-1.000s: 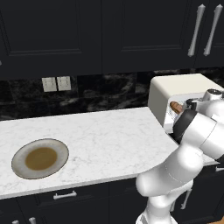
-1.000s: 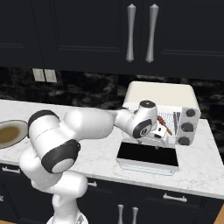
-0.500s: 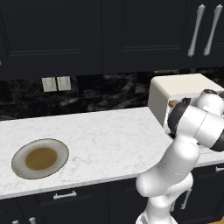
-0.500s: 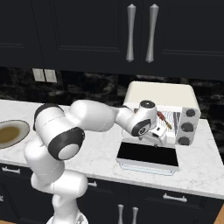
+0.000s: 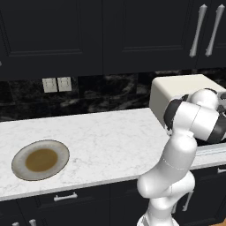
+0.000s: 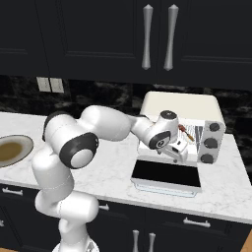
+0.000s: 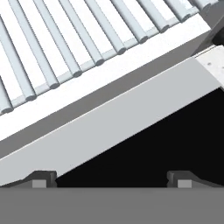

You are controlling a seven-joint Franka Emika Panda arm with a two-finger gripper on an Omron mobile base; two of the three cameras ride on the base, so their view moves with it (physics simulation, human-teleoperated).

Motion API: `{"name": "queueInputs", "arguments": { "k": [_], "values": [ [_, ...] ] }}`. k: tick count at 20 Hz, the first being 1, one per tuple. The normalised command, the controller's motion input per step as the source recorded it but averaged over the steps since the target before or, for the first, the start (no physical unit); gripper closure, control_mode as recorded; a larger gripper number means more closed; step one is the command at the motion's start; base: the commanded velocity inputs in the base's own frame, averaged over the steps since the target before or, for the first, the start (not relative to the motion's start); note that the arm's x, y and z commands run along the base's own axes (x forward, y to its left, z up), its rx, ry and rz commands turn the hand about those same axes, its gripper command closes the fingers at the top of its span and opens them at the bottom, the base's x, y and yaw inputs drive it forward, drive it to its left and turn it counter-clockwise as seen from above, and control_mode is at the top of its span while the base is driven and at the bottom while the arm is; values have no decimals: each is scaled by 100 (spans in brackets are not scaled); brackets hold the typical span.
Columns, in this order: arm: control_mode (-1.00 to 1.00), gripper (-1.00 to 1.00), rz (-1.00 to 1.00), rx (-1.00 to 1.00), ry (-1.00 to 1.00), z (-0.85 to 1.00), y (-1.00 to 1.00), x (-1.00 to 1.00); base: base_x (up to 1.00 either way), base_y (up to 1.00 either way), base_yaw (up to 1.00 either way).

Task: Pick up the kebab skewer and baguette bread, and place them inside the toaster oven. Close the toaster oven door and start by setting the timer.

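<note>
Drawn back from the toaster oven (image 6: 182, 106) mouth, hand (image 6: 178, 150) wide open and empty above the lowered toaster oven door (image 6: 166, 176); next, probably swinging that door shut at 6 o'clock.

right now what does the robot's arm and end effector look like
The arm is glossy white, built from rounded tube-like segments with bulging, ball-like joints. Dark grey to black bands and caps mark the joints, one as a round dark disc with a pale centre near the wrist. No loose cables or lettering show. The end effector has two small dark grey finger tips with squared, stepped ends.
</note>
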Motion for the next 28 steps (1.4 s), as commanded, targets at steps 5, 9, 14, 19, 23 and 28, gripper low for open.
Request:
{"name": "queueInputs", "arguments": {
  "k": [5,9,14,19,23,28],
  "values": [
    [-100,-100,-5,3,0,0,0,11,0,0,0],
    [-100,-100,-7,5,-2,0,0,8,0,0,0],
    [-100,-100,-9,5,-5,0,0,2,0,0,0],
    [-100,-100,-8,1,-10,0,0,-20,0,0,0],
    [-100,-100,-6,0,-8,15,0,-55,0,0,0],
    [-100,-100,0,-1,0,49,0,-96,0,0,0]
  ]
}}
